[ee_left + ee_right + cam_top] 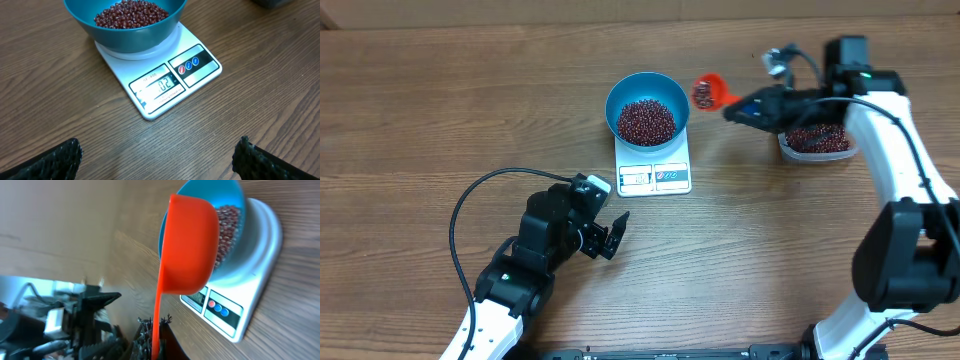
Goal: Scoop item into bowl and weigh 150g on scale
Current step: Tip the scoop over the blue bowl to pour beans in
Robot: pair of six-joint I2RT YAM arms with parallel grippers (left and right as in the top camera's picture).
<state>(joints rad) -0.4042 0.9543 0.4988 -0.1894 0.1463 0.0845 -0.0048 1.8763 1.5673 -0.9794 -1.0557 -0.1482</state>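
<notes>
1. The right gripper (738, 108) is closed on the thin handle of an orange scoop (708, 92). In the right wrist view the handle is seen running down between the jaws.
2. The scoop is held in the air just right of the blue bowl (616, 98), apart from its rim. From overhead, a few red-brown beans (703, 95) are seen in the cup.
3. The left gripper (610, 235) is spread wide with nothing between its fingers (52, 162). It is held on the near side of the scale (655, 177), apart from it and pointed toward it.
4. The bowl is set upright on the far part of the scale, and a loose pile of beans is held in it.
5. The scale's display and label panels are turned toward the near edge. Digits are lit, but they perhaps cannot be read reliably from the left wrist view.
6. A clear tub (800, 155) is placed at the right, partly under the right arm, with more beans inside.
7. Everything is laid out on a wooden table (420, 100).
</notes>
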